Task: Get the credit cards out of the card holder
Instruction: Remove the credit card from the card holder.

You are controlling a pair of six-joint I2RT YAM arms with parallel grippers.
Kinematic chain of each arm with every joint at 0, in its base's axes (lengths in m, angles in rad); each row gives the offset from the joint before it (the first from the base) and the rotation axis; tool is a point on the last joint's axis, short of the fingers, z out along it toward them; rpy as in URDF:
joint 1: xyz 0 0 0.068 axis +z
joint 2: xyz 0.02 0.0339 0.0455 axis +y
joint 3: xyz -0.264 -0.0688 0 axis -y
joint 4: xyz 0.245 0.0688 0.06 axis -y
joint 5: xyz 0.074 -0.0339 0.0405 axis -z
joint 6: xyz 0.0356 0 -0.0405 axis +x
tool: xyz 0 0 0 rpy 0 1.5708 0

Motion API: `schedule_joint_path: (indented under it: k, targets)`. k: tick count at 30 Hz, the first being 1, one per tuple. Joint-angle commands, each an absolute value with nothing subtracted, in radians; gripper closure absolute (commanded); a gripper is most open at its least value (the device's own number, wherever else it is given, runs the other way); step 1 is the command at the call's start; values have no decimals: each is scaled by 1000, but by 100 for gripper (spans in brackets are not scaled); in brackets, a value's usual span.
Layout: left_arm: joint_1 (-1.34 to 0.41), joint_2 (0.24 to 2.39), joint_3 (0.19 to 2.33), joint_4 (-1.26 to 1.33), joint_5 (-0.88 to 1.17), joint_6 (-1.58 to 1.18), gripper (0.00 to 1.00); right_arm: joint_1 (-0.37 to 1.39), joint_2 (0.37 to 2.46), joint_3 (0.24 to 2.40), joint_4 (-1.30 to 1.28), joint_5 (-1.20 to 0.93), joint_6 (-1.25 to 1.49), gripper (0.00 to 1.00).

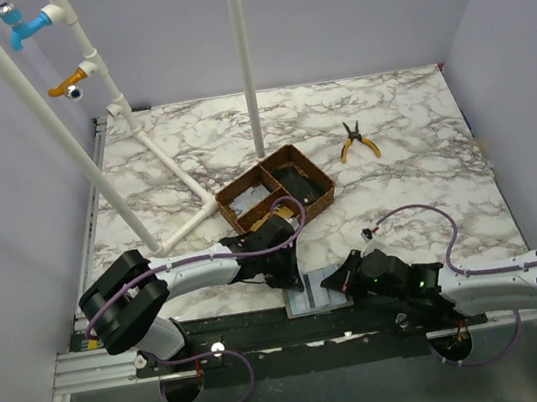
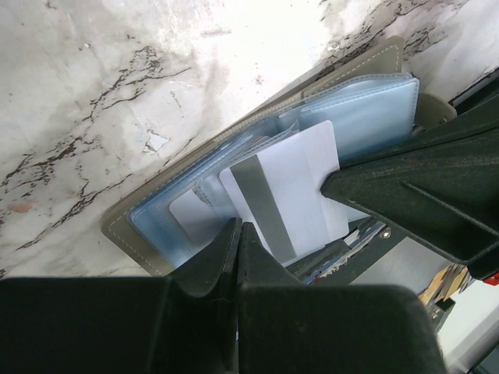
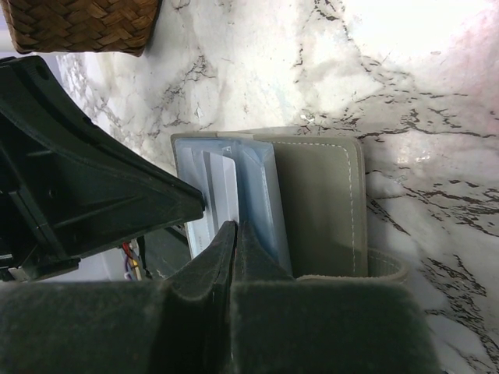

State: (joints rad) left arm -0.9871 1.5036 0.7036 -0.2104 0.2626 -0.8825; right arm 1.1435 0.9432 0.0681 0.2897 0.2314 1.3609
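Note:
The card holder (image 1: 315,297) lies open at the table's near edge, grey cover (image 3: 320,202) down and clear sleeves up. A white credit card with a grey stripe (image 2: 288,187) sticks partway out of a sleeve; another pale card (image 2: 191,214) sits inside one. My left gripper (image 1: 295,276) is over the holder's left side, jaws together, tips (image 2: 238,227) at the striped card's edge. My right gripper (image 1: 344,279) comes in from the right, jaws together (image 3: 236,226) at the sleeve edge next to a white card (image 3: 221,187). Whether either pinches something thin does not show.
A brown woven tray (image 1: 275,192) stands just behind the holder. Yellow-handled pliers (image 1: 357,139) lie at the back right. White pipes (image 1: 244,63) rise from the table's back left. The holder overhangs the table's front edge (image 1: 265,315).

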Motion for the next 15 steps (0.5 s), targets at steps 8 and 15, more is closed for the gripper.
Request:
schedule_joint_path:
  k: [8,15]
  targets:
    - [-963,1535,671,-328,144,-841,100,1140,910,51,200,278,1361,99]
    - [-959,1530,672,-338,138,-839,100,1140,845,45,154,288,1358,99]
